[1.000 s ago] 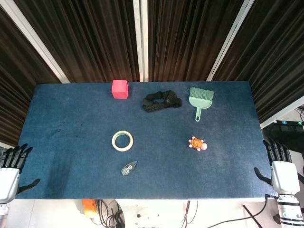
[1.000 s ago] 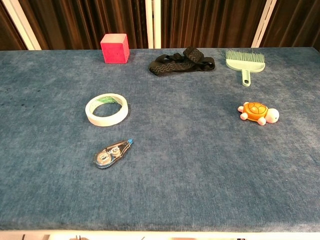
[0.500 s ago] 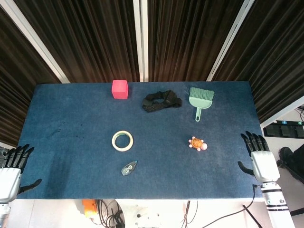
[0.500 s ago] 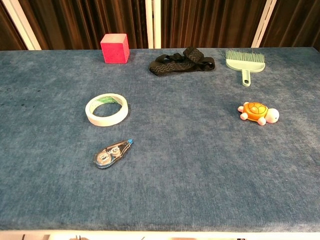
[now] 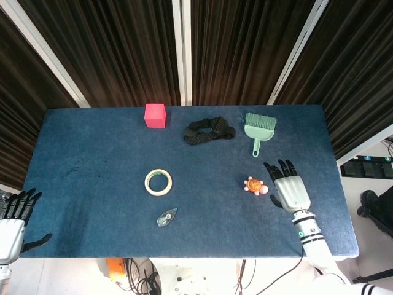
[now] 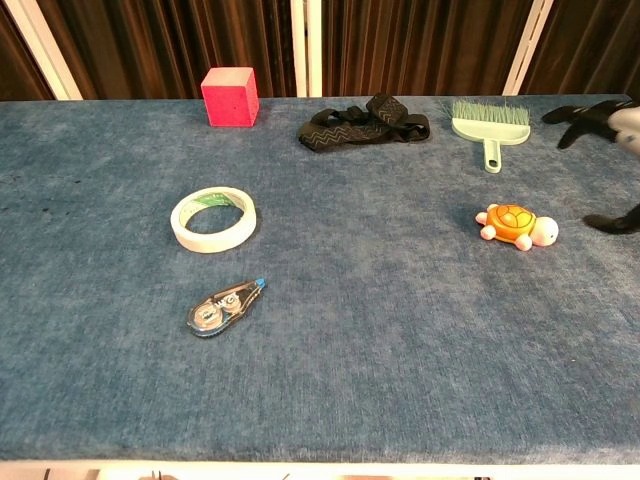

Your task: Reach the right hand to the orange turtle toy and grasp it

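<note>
The orange turtle toy point(image 5: 255, 185) point(image 6: 517, 224) sits on the blue table point(image 5: 92, 184), right of centre, its pale head pointing right. My right hand point(image 5: 287, 189) point(image 6: 610, 140) hovers just to the right of the toy, fingers spread and empty, not touching it. In the chest view only its dark fingertips show at the right edge. My left hand point(image 5: 12, 221) stays off the table's near-left corner, fingers apart, holding nothing.
A green hand brush point(image 5: 258, 129) lies behind the turtle, and a black strap point(image 5: 209, 130) to its left. A pink cube point(image 5: 155, 115) stands at the back. A tape roll point(image 5: 158, 182) and a correction-tape dispenser point(image 5: 166, 217) lie centre-left.
My right hand has moved left from beyond the table's right edge to over the table beside the turtle. It now shows in the chest view. The left hand has barely moved.
</note>
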Controlling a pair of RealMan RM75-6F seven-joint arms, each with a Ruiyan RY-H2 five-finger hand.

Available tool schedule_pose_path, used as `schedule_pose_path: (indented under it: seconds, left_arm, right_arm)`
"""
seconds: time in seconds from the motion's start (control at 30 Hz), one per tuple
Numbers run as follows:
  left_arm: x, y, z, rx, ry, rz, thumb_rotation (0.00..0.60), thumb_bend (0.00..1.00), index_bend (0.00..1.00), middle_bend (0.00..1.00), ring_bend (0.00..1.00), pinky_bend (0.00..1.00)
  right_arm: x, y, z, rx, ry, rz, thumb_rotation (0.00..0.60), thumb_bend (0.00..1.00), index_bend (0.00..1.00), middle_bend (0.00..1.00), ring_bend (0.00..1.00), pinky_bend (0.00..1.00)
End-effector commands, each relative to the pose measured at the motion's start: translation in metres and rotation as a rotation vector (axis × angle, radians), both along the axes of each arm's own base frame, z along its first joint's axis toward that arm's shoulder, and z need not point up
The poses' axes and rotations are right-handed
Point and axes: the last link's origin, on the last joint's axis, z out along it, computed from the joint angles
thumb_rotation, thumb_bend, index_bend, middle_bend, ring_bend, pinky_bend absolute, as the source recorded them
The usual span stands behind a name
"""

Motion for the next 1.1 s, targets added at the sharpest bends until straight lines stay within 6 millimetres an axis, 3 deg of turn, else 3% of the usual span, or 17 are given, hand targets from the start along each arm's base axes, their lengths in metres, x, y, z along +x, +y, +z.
schedule_pose_path:
  seconds: [0.03,0.27,0.67,0.83,1.1]
  left_arm:
    - [-0.001,0.0,0.001,0.002,-0.002,0.001,0.6,0.0,0.08,0.0,0.0,0.02]
    - [-0.007,0.001,0.0,-0.002,-0.013,0.011,0.6,0.0,0.08,0.0,0.0,0.02]
    - [-0.011,0.0,0.001,0.002,-0.02,0.022,0.6,0.0,0.08,0.0,0.0,0.02]
    - [-0.013,0.0,0.001,0.004,-0.021,0.027,0.6,0.0,0.08,0.0,0.0,0.01]
    - [-0.015,-0.001,0.0,0.001,-0.025,0.034,0.6,0.0,0.08,0.0,0.0,0.02]
  right_arm:
    - [0.01,-0.007,-0.019,0.022,0.014,-0.006,0.6,0.21,0.04,0.17,0.0,0.0]
    - [0.009,-0.011,-0.035,0.036,0.044,-0.033,0.6,0.22,0.07,0.18,0.0,0.0]
    - [0.009,-0.02,-0.053,0.033,0.044,-0.046,0.6,0.25,0.22,0.23,0.0,0.0]
    - [0.008,-0.021,-0.058,0.028,0.051,-0.046,0.6,0.28,0.35,0.35,0.01,0.0]
    - [0.007,-0.02,-0.069,0.014,0.074,-0.033,0.6,0.33,0.67,0.62,0.16,0.0]
